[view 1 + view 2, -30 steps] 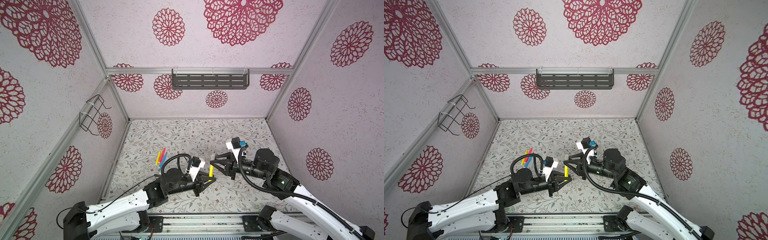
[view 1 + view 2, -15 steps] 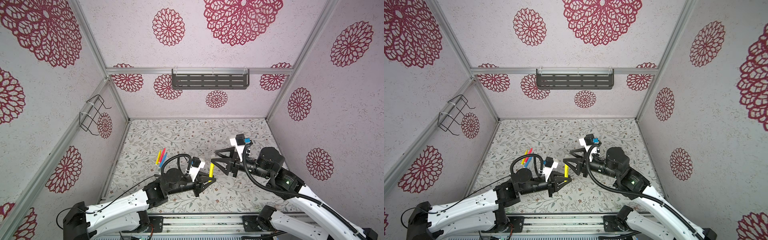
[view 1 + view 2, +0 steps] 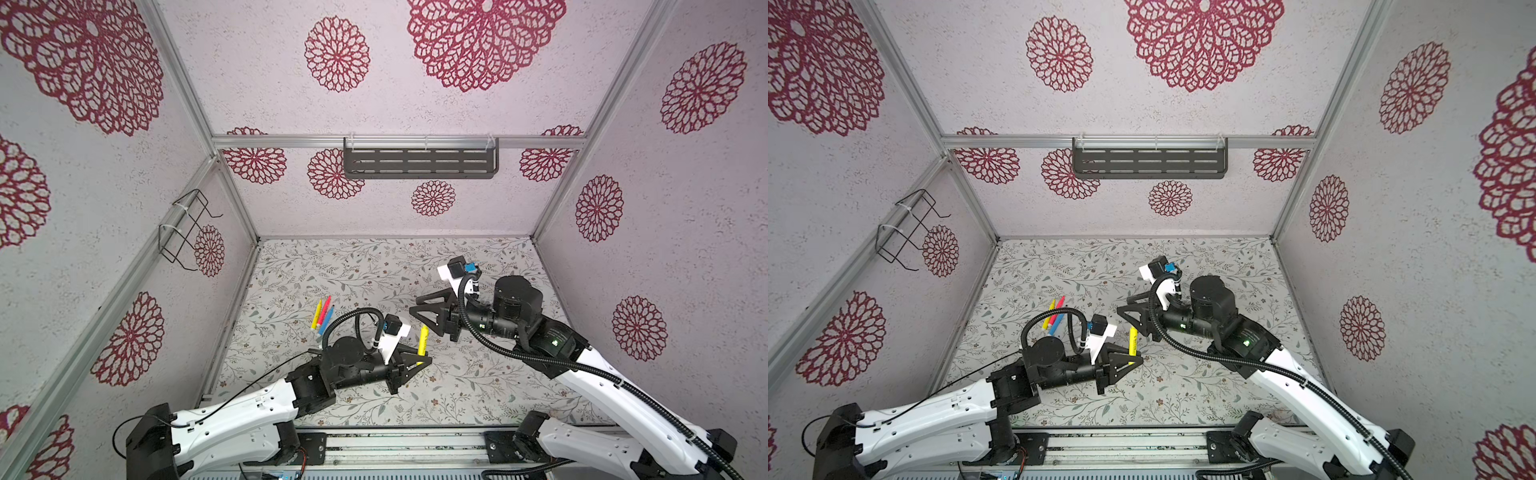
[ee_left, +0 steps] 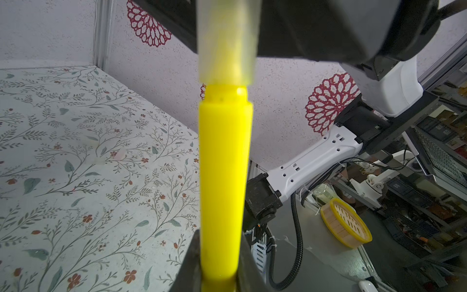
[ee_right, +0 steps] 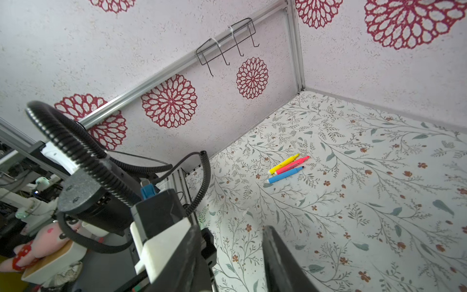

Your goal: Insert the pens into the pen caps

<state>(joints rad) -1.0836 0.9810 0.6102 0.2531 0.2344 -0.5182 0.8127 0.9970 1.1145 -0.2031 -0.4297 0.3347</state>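
Observation:
My left gripper (image 3: 420, 360) (image 3: 1130, 360) (image 4: 219, 265) is shut on a yellow pen (image 3: 423, 341) (image 3: 1133, 340) (image 4: 223, 164) and holds it upright above the table. A translucent pen cap (image 4: 227, 43) sits over the pen's tip, with a short yellow collar showing below it. My right gripper (image 3: 414, 305) (image 3: 1124, 305) (image 5: 232, 240) hovers just behind the pen's top, open with nothing between its fingers. Three more pens lie side by side on the floral table (image 3: 374, 266), left of centre: yellow (image 5: 284, 163), pink (image 5: 293, 164) and blue (image 5: 285, 174), seen in both top views (image 3: 322, 313) (image 3: 1056, 316).
A black wire rack (image 3: 187, 228) hangs on the left wall and a dark slotted shelf (image 3: 419, 162) on the back wall. A metal rail (image 3: 395, 444) runs along the table's front edge. Beyond the enclosure's open side lies a round bamboo basket (image 4: 346, 222).
My right gripper's jaws have opened beside the top of the yellow pen, and that arm has drawn away toward the back. The left gripper still holds the pen in the same place.

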